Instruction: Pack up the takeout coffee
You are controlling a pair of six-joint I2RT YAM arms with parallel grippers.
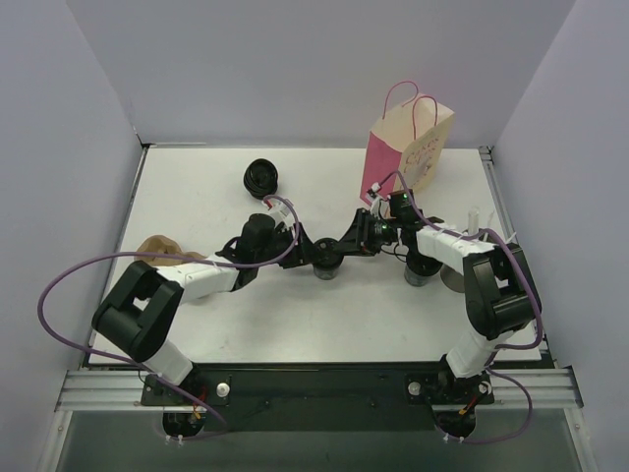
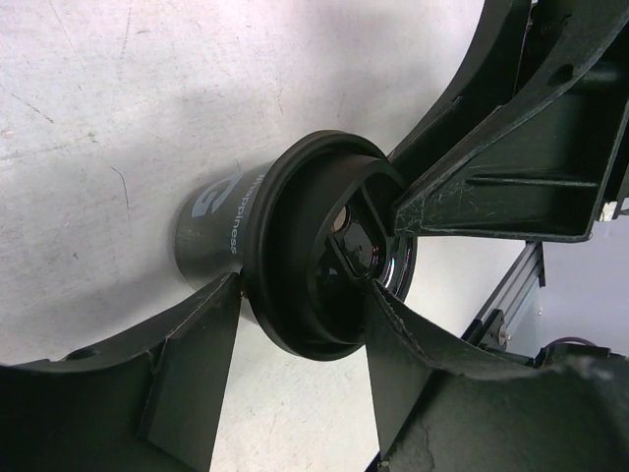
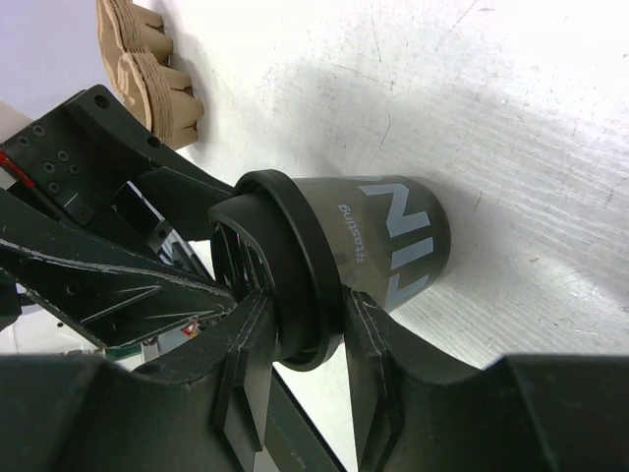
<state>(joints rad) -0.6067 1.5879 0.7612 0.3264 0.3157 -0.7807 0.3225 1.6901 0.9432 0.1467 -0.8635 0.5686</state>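
White table [image 1: 246,320], walled on three sides. Pink paper bag [image 1: 405,147] upright at the far right, handles up, inside not visible from above. Tan cardboard piece [image 1: 162,248] at the left edge, beside the left arm. Left gripper [image 1: 314,253] and right gripper [image 1: 346,242] both converged on one takeout coffee [image 1: 327,264] standing mid-table, well apart from the bag. Left fingers [image 2: 197,374] spread to either side of its black lid [image 2: 324,261]; real pinch or mere straddle, cannot tell. Right fingers [image 3: 246,374] set close about the lid rim; contact likely, clamping not confirmable. Also a second takeout coffee [image 1: 421,269] on the table under the right forearm, just beside a grey cup [image 1: 457,277] with white sticks. Ribbed black stack [image 1: 260,177] at the back, apart from everything. Progress judged early: no cup seen in the bag, two out on the table, both yet to be lifted over and lowered in.
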